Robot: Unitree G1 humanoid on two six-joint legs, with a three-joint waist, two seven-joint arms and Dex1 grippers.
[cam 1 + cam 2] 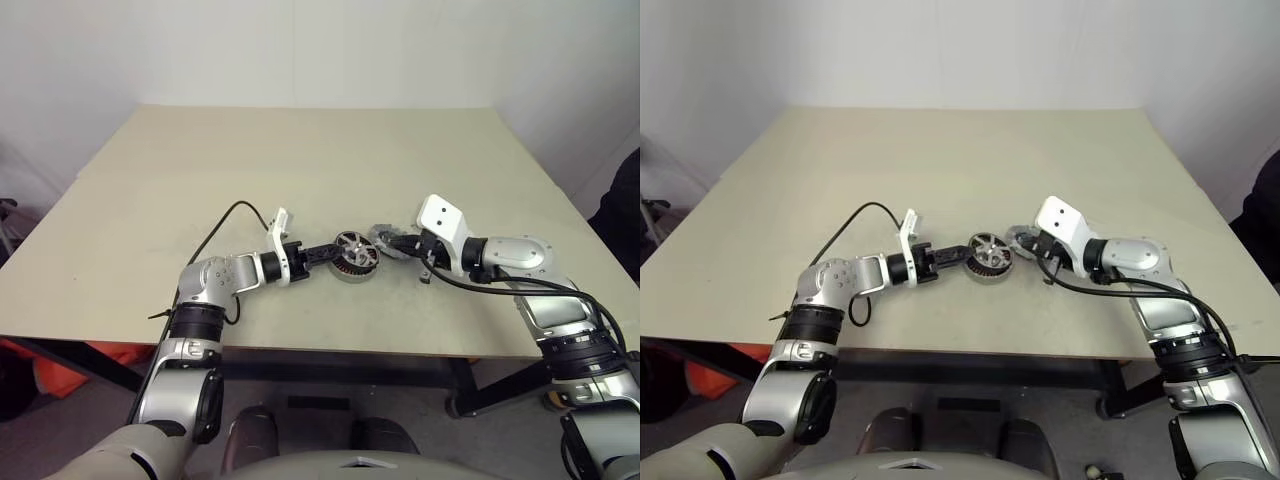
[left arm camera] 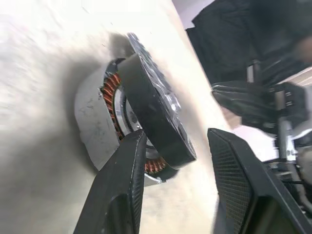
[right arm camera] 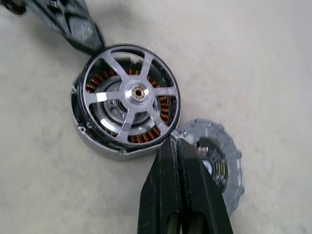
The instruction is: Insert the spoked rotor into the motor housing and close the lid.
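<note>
Between left jaws, spoked rotor [image 3: 130, 95] seemingly half-seated.

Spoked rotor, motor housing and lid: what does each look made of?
Spoked rotor: polished metal, likely aluminium or steel; bright mirror glints on spokes and hub, with a dark outer band. Motor housing: matte grey metal shell with orange, copper-looking windings inside. Lid: dull grey metal, seemingly cast, without sharp reflections.

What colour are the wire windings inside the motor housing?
Copper-orange windings show between the spokes, best in the right wrist view.
</note>
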